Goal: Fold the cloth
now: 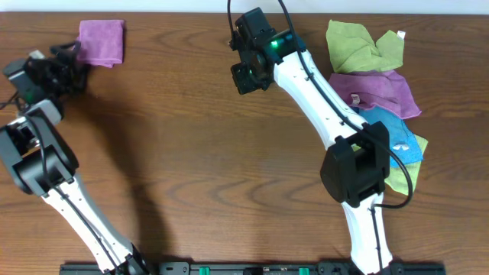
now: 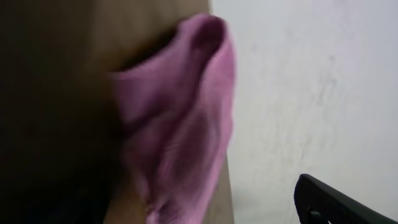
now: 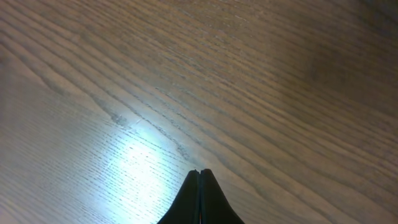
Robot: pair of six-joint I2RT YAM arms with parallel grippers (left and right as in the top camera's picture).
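The cloth point(image 1: 102, 42) is lying folded, the left gripper point(image 1: 72, 57) beside it with jaws open, right gripper point(image 3: 199, 199) jaws closed; retreating seems next.

The cloth point(image 1: 102, 42) is a plain pinkish-purple, with no pattern, and lies on a surface point(image 1: 191, 153) of dark brown wood with fine grain lines. At the other side sits a heap — a yellow-green cloth point(image 1: 359, 42), a purple cloth point(image 1: 378, 92) and a blue cloth point(image 1: 397, 137). The arms are white with black joints — the right claw point(image 3: 199, 176) is black too.
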